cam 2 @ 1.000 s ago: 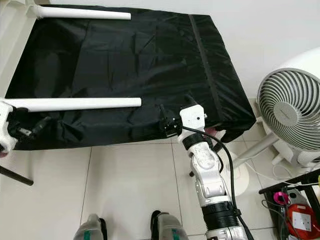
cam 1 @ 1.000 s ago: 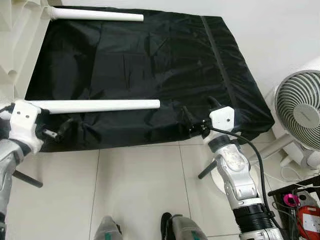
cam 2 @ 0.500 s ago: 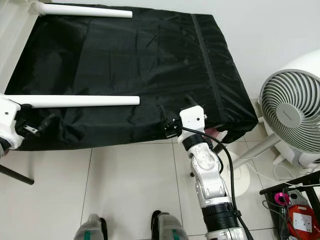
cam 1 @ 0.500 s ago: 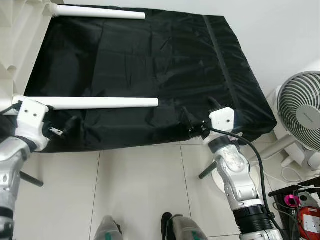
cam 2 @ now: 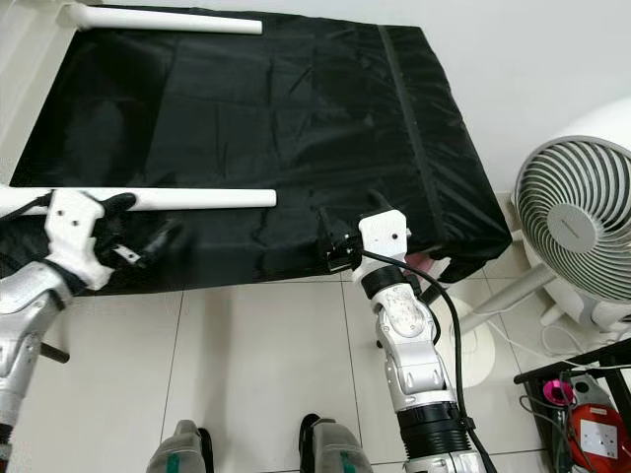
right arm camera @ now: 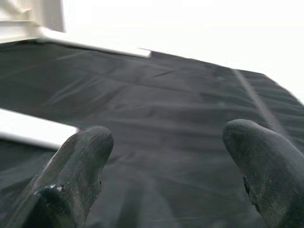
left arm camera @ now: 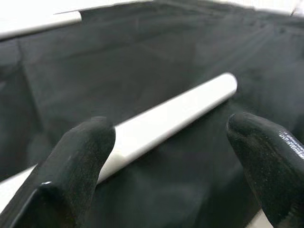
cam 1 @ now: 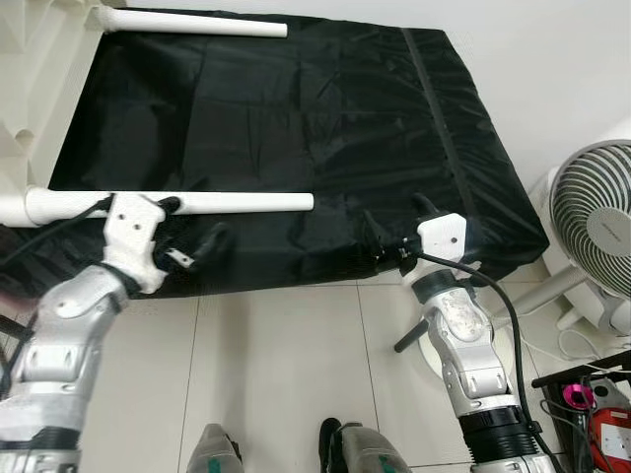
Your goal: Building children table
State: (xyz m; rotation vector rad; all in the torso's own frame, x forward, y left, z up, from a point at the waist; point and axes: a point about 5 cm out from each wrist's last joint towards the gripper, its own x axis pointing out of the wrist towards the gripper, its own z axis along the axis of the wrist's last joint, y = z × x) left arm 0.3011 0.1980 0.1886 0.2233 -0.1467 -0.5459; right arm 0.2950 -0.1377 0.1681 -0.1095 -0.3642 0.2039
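A white children's table lies on its side at the left, its top [cam 1: 25, 89] upright at the edge of a black cloth-covered bed [cam 1: 325, 108]. Two white legs stretch rightward over the cloth: a far leg [cam 1: 192, 25] and a near leg [cam 1: 237, 202]. My left gripper [cam 1: 195, 227] is open right at the near leg's mid-length, one finger over the leg and one below it. In the left wrist view the near leg [left arm camera: 166, 121] runs between the spread fingers [left arm camera: 80, 156]. My right gripper [cam 1: 396, 217] is open and empty over the bed's front edge, right of the near leg's free end.
A white standing fan [cam 1: 596, 222] is at the right, its round base [cam 1: 429, 355] behind my right forearm. Red and pink items with cables [cam 1: 601, 424] lie at the bottom right. Tiled floor [cam 1: 286, 365] runs in front of the bed, with my feet [cam 1: 212, 453] on it.
My left arm has swung rightward and up along the bed's front edge, bringing its open gripper to the near leg. The right arm has stayed put.
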